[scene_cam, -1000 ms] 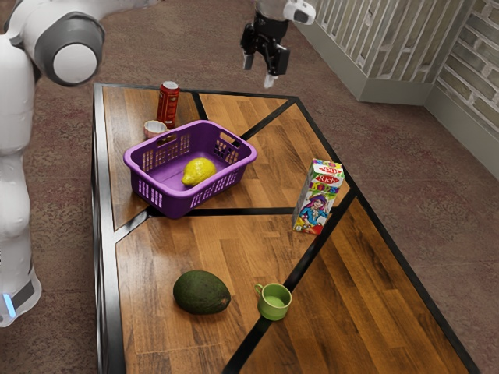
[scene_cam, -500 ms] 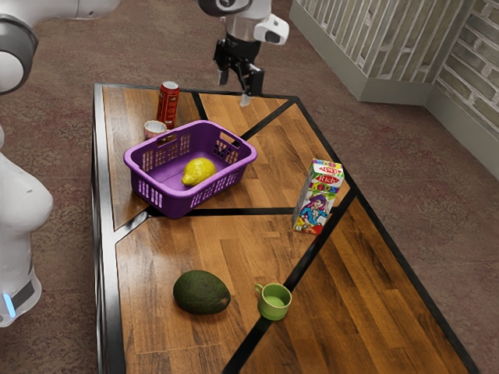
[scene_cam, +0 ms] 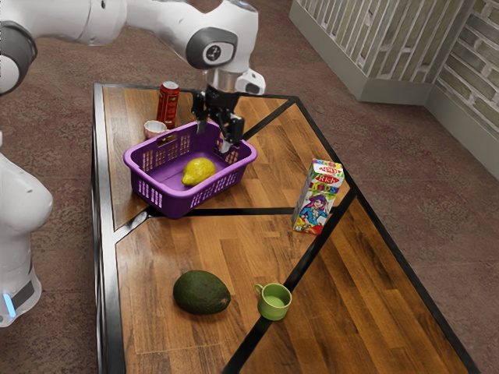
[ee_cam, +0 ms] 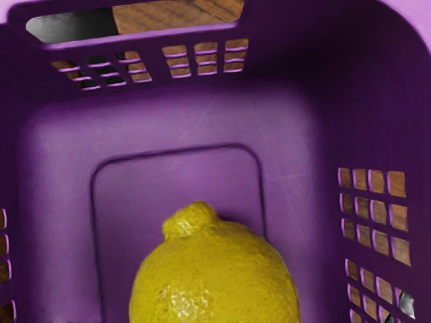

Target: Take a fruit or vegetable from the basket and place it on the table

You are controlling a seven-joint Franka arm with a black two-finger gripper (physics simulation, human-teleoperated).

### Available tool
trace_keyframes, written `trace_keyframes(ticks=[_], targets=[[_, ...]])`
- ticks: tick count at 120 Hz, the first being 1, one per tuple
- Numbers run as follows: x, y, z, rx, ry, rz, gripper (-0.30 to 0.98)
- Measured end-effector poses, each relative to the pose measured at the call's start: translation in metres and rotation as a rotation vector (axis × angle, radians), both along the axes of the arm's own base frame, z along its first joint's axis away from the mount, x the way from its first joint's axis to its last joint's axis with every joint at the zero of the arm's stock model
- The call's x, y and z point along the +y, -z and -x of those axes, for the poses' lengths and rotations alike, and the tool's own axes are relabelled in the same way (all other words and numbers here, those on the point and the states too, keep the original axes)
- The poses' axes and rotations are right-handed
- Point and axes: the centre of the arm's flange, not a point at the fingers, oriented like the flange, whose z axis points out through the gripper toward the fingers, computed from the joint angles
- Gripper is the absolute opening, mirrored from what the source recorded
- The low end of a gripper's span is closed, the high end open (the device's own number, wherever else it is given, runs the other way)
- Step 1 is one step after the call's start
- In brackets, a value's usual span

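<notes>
My gripper (scene_cam: 214, 137) hangs over the far part of the purple basket (scene_cam: 176, 204), fingers pointing down and spread apart with nothing between them. A yellow lemon (scene_cam: 199, 171) lies on the basket's floor, lower than the fingertips and not touched by them. In the wrist view the lemon (ee_cam: 214, 279) looms large, its knobbed end showing, inside the basket (ee_cam: 175, 182) with its slotted walls around it. The wooden table (scene_cam: 203, 241) carries the basket.
A red can (scene_cam: 168, 105) and a small bowl (scene_cam: 154, 128) stand behind the basket. A juice carton (scene_cam: 317, 199) is toward the exterior view's right. Nearer the camera are an avocado (scene_cam: 201, 293) and a green cup (scene_cam: 274, 302).
My gripper has come down and toward the exterior view's left, from beyond the table's far edge to over the basket. It has stayed open, and the lemon has not moved.
</notes>
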Motion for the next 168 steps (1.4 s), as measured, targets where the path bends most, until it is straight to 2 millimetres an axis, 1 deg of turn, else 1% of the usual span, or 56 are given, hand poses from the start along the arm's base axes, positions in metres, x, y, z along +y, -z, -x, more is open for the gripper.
trace_keyframes(ticks=[7,25,43,58,86,105,122,138,150,168], targets=[[0.002,0.01,0.001,0.009,-0.013,0.013,0.67],[0.004,0.044,0.007,0.048,-0.041,0.046,0.67],[0.004,0.059,0.01,0.058,-0.059,0.066,0.67],[0.003,0.067,0.011,0.064,-0.07,0.076,0.67],[-0.002,0.074,0.009,0.076,-0.068,0.09,0.66],[0.001,0.083,0.01,0.095,-0.069,0.099,0.67],[0.003,0.086,0.012,0.105,-0.075,0.094,0.66],[0.003,0.086,0.013,0.111,-0.082,0.088,0.59],[0.004,0.087,0.014,0.121,-0.093,0.083,0.51],[0.003,0.091,0.02,0.143,-0.103,0.085,0.43]])
